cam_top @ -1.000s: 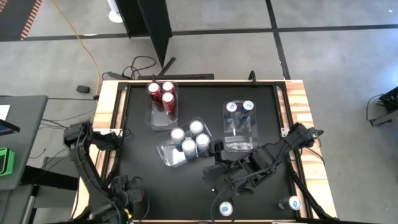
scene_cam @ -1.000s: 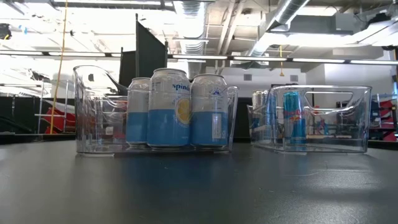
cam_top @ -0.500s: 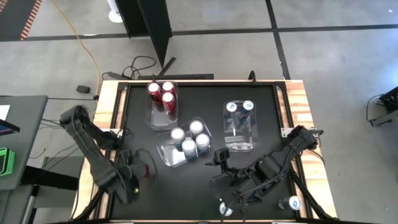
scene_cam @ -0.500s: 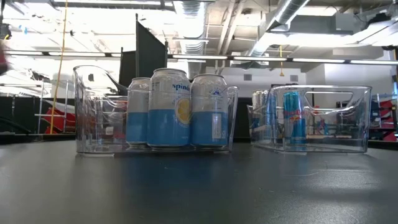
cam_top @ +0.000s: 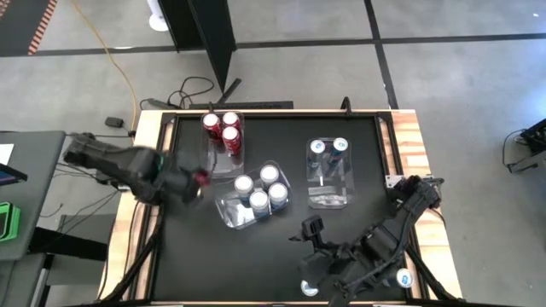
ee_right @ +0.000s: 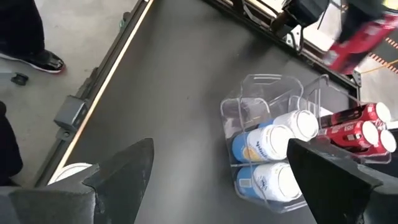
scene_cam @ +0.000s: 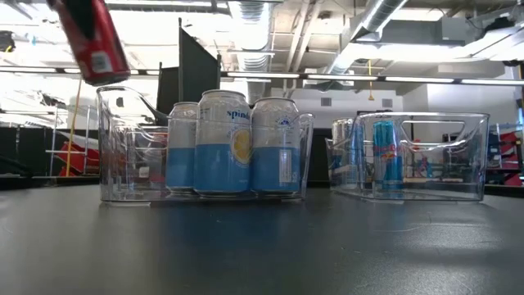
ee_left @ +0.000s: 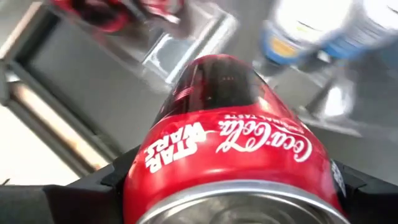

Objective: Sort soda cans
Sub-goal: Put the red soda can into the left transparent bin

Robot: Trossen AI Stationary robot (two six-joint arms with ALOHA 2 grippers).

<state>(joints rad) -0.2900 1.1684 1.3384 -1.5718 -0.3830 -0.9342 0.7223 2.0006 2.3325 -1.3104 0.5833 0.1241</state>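
Observation:
My left gripper [cam_top: 194,181] is shut on a red cola can [ee_left: 230,143] and hangs above the table's left part, between the red-can bin and the near edge. In the low view the can [scene_cam: 90,37] shows high up, tilted. Three red cans [cam_top: 223,130] stand in the far left clear bin. Several silver-and-light-blue cans [cam_top: 258,189] fill the middle bin, and two dark blue cans [cam_top: 328,147] stand in the right bin. My right gripper [ee_right: 217,168] is open, high over the near edge, above a loose dark blue can [cam_top: 309,288]. Another loose can [cam_top: 401,278] stands to its right. My left gripper pinches the red can's side wall [ee_left: 134,168] between its two fingers, one on each side of the body. The can's length runs along the fingers. It is lifted clear of the table and hangs tilted in the low view.
The three clear bins stand in the table's middle and far part: red [cam_top: 213,162], silver-blue [cam_top: 230,213], dark blue [cam_top: 328,198]. Bare black table top [cam_top: 247,264] lies toward the near edge. A person's shoe [ee_right: 37,59] shows on the floor beyond the table.
My left gripper has risen from the near left corner and travelled toward the far edge with the red can lifted clear, which has come into the low view from the left. My right arm has moved toward the near edge, staying high above the loose dark blue can.

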